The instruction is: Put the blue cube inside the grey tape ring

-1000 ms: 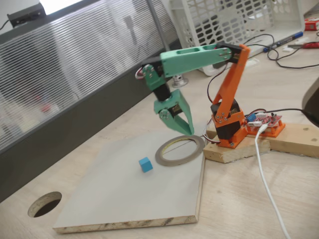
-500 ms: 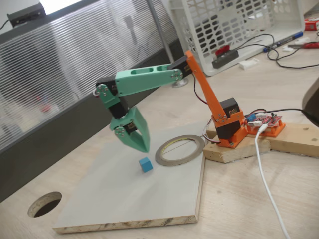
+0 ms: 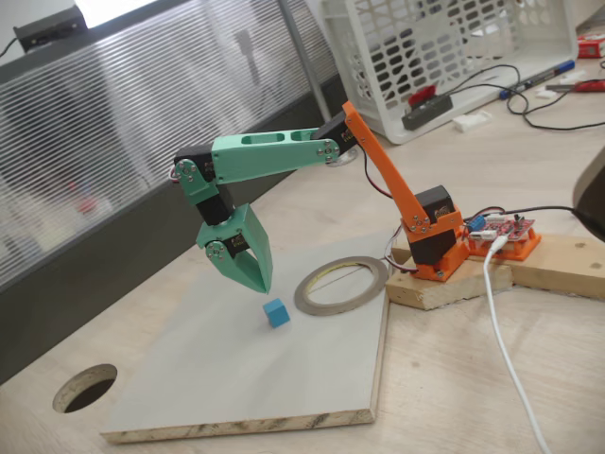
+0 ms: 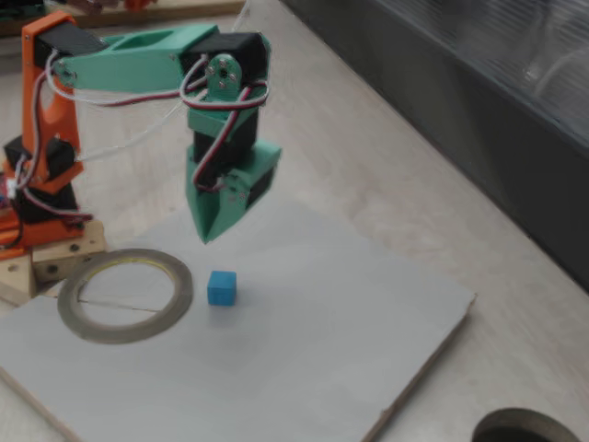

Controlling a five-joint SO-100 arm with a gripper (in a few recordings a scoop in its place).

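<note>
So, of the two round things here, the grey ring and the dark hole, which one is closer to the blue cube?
The grey tape ring, lying flat on the pale board just beside the blue cube. The dark hole sits off the board, in the tabletop near one of its corners.

1. Lighting was even and diffuse in both fixed views, with a blown-out bright patch (image 3: 113, 9) at top left.
2. Shadows on the board (image 3: 236, 378) were faint.
3. Both fixed views were soft; the far table (image 4: 414, 138) looked blurred.
</note>
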